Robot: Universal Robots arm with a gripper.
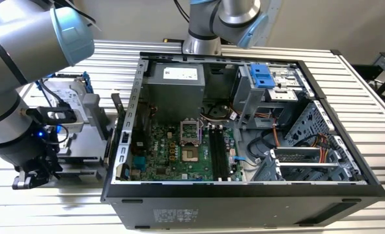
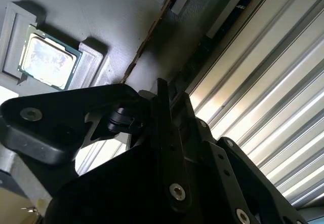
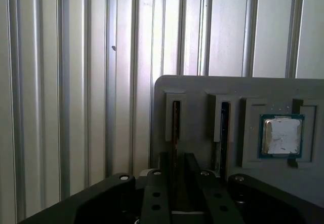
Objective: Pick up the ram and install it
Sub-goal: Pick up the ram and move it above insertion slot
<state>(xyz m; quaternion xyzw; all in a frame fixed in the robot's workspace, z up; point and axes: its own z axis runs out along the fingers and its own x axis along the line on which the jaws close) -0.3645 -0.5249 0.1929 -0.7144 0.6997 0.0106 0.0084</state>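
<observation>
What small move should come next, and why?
Probably lift the gripper straight up with the ram: in the first wrist view it sits in line with that stick, which stands on edge in the grey holder's slot, and the fingers are closed on it.

A computer case is set on a slatted table, with a motherboard laid inside. A parts holder is placed at the exterior view's left of it. In the first wrist view, the ram is seated edgewise in a holder slot, a processor recessed alongside.
</observation>
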